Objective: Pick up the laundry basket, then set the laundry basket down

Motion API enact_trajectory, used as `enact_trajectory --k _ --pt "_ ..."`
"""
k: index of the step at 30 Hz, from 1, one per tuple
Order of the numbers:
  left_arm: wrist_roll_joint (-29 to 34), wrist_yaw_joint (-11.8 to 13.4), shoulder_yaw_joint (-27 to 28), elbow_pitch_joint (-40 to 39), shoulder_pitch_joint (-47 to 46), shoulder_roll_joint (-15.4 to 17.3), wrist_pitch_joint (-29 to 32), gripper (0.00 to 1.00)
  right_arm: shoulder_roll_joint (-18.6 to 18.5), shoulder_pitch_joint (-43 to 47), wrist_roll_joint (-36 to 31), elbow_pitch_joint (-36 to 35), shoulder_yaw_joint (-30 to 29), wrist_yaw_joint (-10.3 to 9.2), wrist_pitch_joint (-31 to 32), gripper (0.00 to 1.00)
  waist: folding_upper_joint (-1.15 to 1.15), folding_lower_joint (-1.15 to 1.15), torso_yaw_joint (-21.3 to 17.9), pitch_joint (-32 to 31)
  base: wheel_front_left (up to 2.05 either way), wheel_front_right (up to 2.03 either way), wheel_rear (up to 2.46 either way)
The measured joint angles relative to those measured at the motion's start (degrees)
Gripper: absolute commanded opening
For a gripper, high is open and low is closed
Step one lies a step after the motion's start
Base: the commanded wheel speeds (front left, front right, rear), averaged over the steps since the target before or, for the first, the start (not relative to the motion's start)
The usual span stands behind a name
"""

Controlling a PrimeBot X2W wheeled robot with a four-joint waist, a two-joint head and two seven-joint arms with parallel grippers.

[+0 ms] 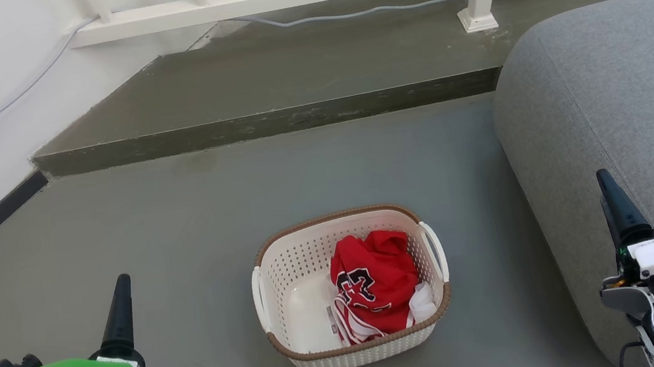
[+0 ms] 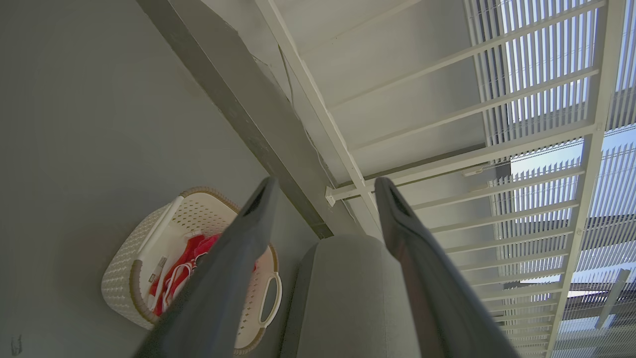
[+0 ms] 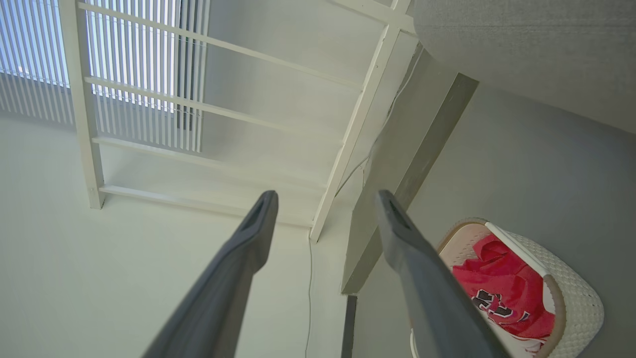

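We found the laundry basket (image 1: 308, 310) upright on the grey floor (image 1: 182, 226), approx. midway btwn both arms and near the grey sofa (image 1: 617, 110), not touching it. A red garment (image 1: 376, 277) w/ black-and-white print lay bunched in the basket's right half. The print was folded and illegible.

The left gripper (image 2: 323, 186) had its fingers (image 2: 248, 233) apart, w/ nothing btwn them. In the left wrist view one finger covered part of the basket interior and garment.

The right gripper (image 3: 325, 199) also had its fingers apart and empty. In the right wrist view the basket was cut off at the bottom edge and partly behind one finger.

In the head view each gripper stood edge-on at a lower corner, well apart from the basket, so we could not read the finger gap there. The sofa ran off frame at right.
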Motion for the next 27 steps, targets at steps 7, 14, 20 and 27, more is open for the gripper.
enact_trajectory --k 7,14,20,27 --pt "6.1 0.0 -0.5 0.2 -1.2 0.5 -0.6 1.0 -0.9 -0.9 -4.8 0.9 1.4 0.0 -1.0 1.0 0.0 0.0 0.0 -0.1 0.0 0.0 0.0" --pt "12.6 0.6 -0.5 -0.9 -2.3 0.5 -1.8 1.0 -2.0 -2.0 -11.2 1.2 3.0 -0.59 -2.5 1.0 0.0 0.0 0.0 -0.2 0.0 0.0 0.0" --pt "18.1 1.1 -1.1 -1.8 -2.7 0.5 -2.9 1.0 -2.4 -3.3 -16.9 1.0 3.7 -1.23 -3.4 1.0 0.0 0.0 0.0 -0.1 0.0 0.0 0.0" --pt "24.6 1.2 -2.8 -2.1 -3.3 0.5 -4.1 1.0 -2.5 -3.6 -22.7 0.7 5.2 -1.92 -4.5 1.0 0.0 0.0 0.0 0.0 0.0 0.0 0.0"
